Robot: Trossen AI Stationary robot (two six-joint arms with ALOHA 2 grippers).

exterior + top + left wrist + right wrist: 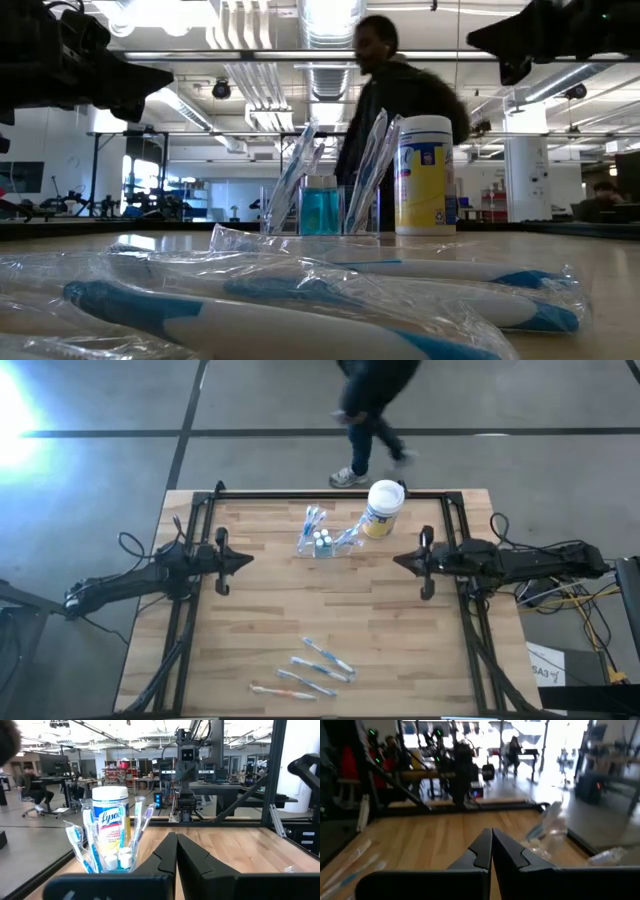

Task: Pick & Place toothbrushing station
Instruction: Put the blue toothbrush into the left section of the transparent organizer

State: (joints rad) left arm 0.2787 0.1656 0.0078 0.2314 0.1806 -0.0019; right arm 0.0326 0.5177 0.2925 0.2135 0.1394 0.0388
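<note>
Currently the left gripper (246, 559) hangs over the left side of the wooden counter (250, 630), its fingers (167, 851) pressed together and holding nothing. Toward the middle, near the far edge, stands the toothbrushing station (322, 544): a low, clear plastic holder with toothbrushes (311, 520) leaning out of it and small blue-and-white items in its base. Just beside it, on its right, is a white Lysol wipes canister (384, 507) with a yellow label. Nearer the front edge lie several wrapped toothbrushes (322, 665), well apart from the station. On the right the right gripper (402, 561) mirrors the other, fingers (485, 847) closed and empty.

Judging from this, the risks are plain. The holder is transparent and light, so a grip could slip or tip it, spilling the leaning brushes. Fingers that close on a brush handle instead of the wall would lift the wrong thing. The canister sits so close that an approach from the right might knock it over. A person (368, 410) walks beyond the far edge.
</note>
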